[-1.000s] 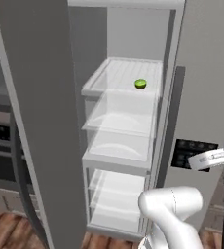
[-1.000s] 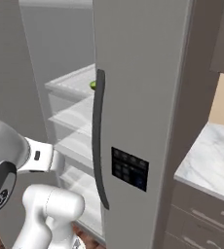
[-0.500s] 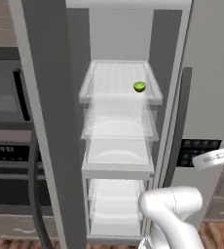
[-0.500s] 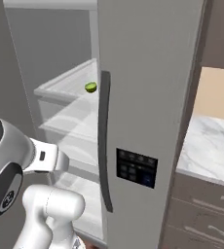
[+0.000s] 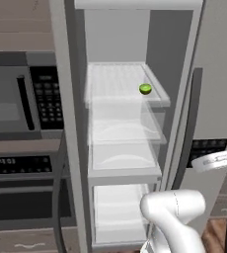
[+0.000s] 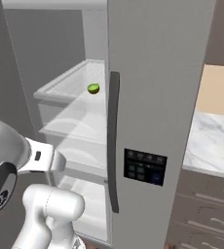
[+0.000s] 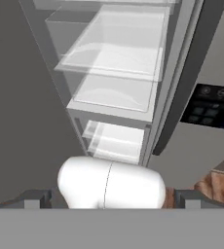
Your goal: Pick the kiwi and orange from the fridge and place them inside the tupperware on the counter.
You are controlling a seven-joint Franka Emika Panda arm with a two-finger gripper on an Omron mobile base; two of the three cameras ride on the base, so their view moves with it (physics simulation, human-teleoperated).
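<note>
Small halved kiwi (image 5: 145, 89), lime-green face and olive skin, sat near the front right corner of the top translucent white ribbed shelf (image 5: 116, 81) inside the tall light-grey fridge (image 6: 153, 97); seen from the right base too (image 6: 93, 88), just left of the long dark vertical door handle (image 6: 114, 141). No orange made out on any shelf visible. White marble counter with grey veining (image 6: 212, 143) lay off to the right, beyond the closed door with its dark keypad panel (image 6: 144, 166); tupperware not seen.

Gripper (image 7: 111, 206) hung low, aimed at the lower shelves and the fridge's foot; fingertips barely rose above the bottom edge of the hand view, so could not tell whether apart or together. Nothing evidently held.

Relation that mattered, as a judgement: kiwi lay well above and ahead of the hand, deep to the upper shelf, slightly left of the door edge. Next move likely called for a long lift and forward reach, keeping clear of the handle and the shelf lip. Task looked barely begun.
</note>
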